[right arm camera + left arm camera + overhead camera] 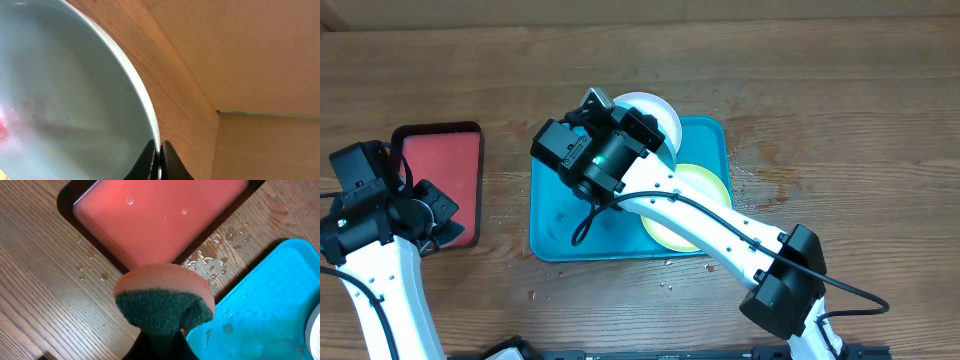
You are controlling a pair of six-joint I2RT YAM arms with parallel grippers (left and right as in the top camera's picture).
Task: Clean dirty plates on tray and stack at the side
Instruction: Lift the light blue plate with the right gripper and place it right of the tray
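Note:
My right gripper (632,118) (159,155) is shut on the rim of a light blue plate (655,108) (65,95), holding it tilted at the back edge of the turquoise tray (548,215). A red smear shows at the plate's left in the right wrist view. A yellow-green plate (705,195) lies on the right of the tray, partly under my right arm. The light blue plate is in my right gripper. My left gripper (438,225) (160,342) is shut on an orange sponge with a green scrub face (162,300), above the front edge of the red tray.
A small dark-rimmed red tray (440,165) (160,215) holding pinkish liquid stands at the left. Water drops lie on the wooden table (820,120) around both trays. A brown wall rises behind the table in the right wrist view.

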